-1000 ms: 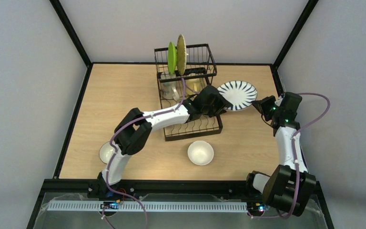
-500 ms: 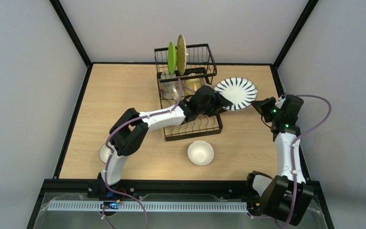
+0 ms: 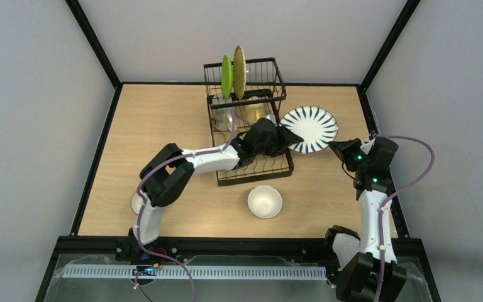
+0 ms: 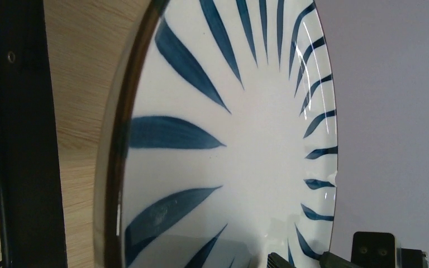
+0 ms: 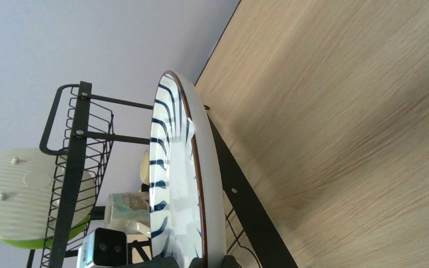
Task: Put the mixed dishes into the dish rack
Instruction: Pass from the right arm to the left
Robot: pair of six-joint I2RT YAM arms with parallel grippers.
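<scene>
Moved: against a second ago, the right arm shifts slightly toward the front of the table, and the striped plate [image 3: 311, 126] comes with it, a little nearer the rack's side. The left arm draws back slightly.
Right side: the right gripper [image 3: 336, 148] is clamped tight on the striped plate's rim. The wrist view shows the plate [image 5: 170, 167] edge-on, rising straight out from between the jaws.
Left side: the left gripper [image 3: 283, 135] is spread as wide as it goes, with nothing held. Whether a finger touches the plate, I cannot tell.
Plate: it is tilted and spans the gap between the two sets of jaws, right jaws at one edge, left jaws at the opposite edge. From the left wrist, its blue-rayed face [image 4: 246, 151] fills the view right in front of the jaws.
Rack: the flat lower tray lies under the left jaws, and a black frame bar runs just beside the plate in the right jaws.
Upper tier: the green plate [image 3: 226, 75] and woven plate [image 3: 239, 70] stand upright side by side in the raised basket, beyond the left jaws and apart from both grippers.
Lower tier: the mug [image 3: 255, 113] and tumbler [image 3: 223, 118] sit just beyond the left jaws.
Loose dishes: one bowl [image 3: 265, 202] rests on the table [image 3: 163, 126], nearer the table's front than the left jaws. The second bowl [image 3: 139, 201] is near the front by the left arm, partly hidden.
</scene>
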